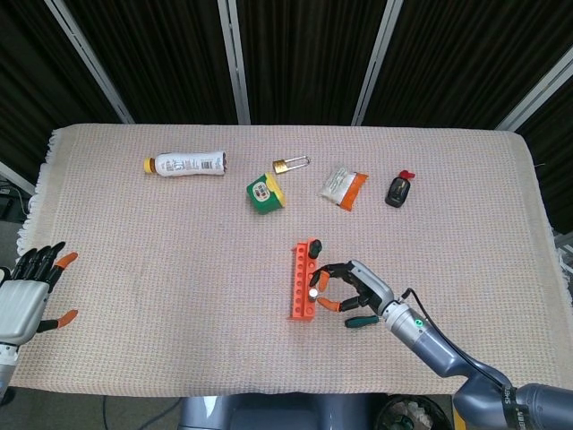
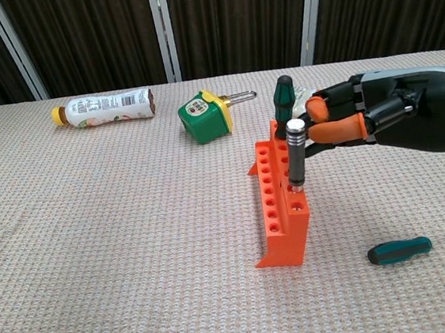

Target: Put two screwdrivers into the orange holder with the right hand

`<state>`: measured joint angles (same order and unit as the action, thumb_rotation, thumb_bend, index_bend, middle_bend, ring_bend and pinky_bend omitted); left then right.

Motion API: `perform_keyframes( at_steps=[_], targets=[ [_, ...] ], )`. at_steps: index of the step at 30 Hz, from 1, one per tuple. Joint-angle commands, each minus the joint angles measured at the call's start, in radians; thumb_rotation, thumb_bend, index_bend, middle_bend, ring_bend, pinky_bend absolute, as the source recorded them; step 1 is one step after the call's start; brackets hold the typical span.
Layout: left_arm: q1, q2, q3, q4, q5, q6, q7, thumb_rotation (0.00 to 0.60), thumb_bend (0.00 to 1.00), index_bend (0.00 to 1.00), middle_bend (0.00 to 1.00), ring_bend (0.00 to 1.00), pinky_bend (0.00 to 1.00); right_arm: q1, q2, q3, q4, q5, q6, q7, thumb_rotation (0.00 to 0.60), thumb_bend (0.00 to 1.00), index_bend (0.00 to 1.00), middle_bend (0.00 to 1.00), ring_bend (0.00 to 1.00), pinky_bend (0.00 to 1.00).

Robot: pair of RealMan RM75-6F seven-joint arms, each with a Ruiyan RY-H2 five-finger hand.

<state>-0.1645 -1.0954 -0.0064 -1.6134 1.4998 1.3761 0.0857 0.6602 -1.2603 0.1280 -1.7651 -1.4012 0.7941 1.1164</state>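
Your right hand (image 2: 360,116) sits at 3 o'clock of the orange holder (image 2: 283,208), fingers loosely curled just beside the grey-handled screwdriver (image 2: 295,155). That driver now stands upright in a near-end hole, so the hand appears to be letting go; whether a fingertip still touches the handle you cannot tell from either view. A green-handled screwdriver (image 2: 282,96) stands in a far-end hole. Judged from this, both drivers are seated.

Your left hand (image 1: 27,291) hangs off the table edge at 9 o'clock, fingers spread, holding nothing.

Around the holder:
- bottle (image 1: 186,164) lying at 11 o'clock, well apart
- green box (image 1: 264,193) at 12 o'clock
- snack packet (image 1: 344,185) and brass padlock (image 1: 291,164) beyond it
- small black bottle (image 1: 398,190) at 1 o'clock
- spare green-handled screwdriver (image 2: 399,250) lying at 4 o'clock, under your wrist path; mind it when retracting.
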Motion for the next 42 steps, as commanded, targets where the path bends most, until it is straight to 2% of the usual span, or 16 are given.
perform_keyframes(
  at_steps=[1,10,20,23,28,31,33,36,39,42],
  targets=[
    [0.000,0.000,0.000,0.000,0.000,0.000,-0.001,0.600,0.14,0.13,0.00,0.00,0.00,-0.001,-0.002,0.001,0.001,0.000,-0.002,-0.001,0.600,0.25,0.64,0.40,0.22,0.19],
    [0.000,-0.001,-0.001,0.002,0.001,0.001,-0.001,0.600,0.14,0.13,0.00,0.00,0.00,-0.003,0.005,0.011,-0.007,0.000,-0.002,-0.011,0.600,0.24,0.63,0.40,0.21,0.19],
    [-0.002,0.000,-0.004,0.002,0.004,0.006,-0.009,0.600,0.14,0.13,0.00,0.00,0.00,-0.023,0.065,0.025,-0.059,-0.005,0.033,-0.043,0.600,0.24,0.62,0.39,0.21,0.19],
    [-0.003,0.000,-0.005,0.003,0.004,0.004,-0.014,0.600,0.14,0.13,0.00,0.00,0.00,-0.035,0.100,0.027,-0.080,-0.014,0.050,-0.051,0.600,0.24,0.58,0.38,0.21,0.19],
    [-0.003,0.000,-0.005,0.011,-0.005,-0.004,-0.021,0.600,0.14,0.13,0.00,0.00,0.00,-0.068,0.177,0.025,-0.093,-0.041,0.103,-0.093,0.600,0.24,0.45,0.34,0.21,0.19],
    [-0.001,-0.005,-0.007,0.019,-0.016,-0.005,-0.014,0.600,0.14,0.13,0.00,0.00,0.00,-0.107,0.216,0.021,-0.074,-0.042,0.178,-0.229,0.600,0.24,0.39,0.29,0.17,0.18],
    [0.002,-0.009,-0.007,0.021,-0.020,-0.004,-0.015,0.600,0.14,0.13,0.00,0.00,0.00,-0.146,0.223,0.020,-0.023,-0.026,0.266,-0.437,0.600,0.24,0.35,0.26,0.12,0.15],
    [0.005,-0.010,-0.005,0.021,-0.024,-0.003,-0.018,0.600,0.14,0.12,0.00,0.00,0.00,-0.191,0.196,0.020,0.007,0.013,0.364,-0.657,0.600,0.24,0.29,0.20,0.04,0.07],
    [0.012,-0.009,-0.004,0.018,-0.027,0.003,-0.018,0.600,0.14,0.09,0.00,0.00,0.00,-0.230,0.180,0.016,0.045,0.030,0.445,-0.816,0.600,0.24,0.24,0.15,0.00,0.01],
    [0.020,-0.004,-0.002,0.013,-0.029,0.011,-0.024,0.600,0.14,0.07,0.00,0.00,0.00,-0.271,0.167,0.005,0.088,0.026,0.520,-0.937,0.600,0.24,0.24,0.13,0.00,0.00]
  ],
)
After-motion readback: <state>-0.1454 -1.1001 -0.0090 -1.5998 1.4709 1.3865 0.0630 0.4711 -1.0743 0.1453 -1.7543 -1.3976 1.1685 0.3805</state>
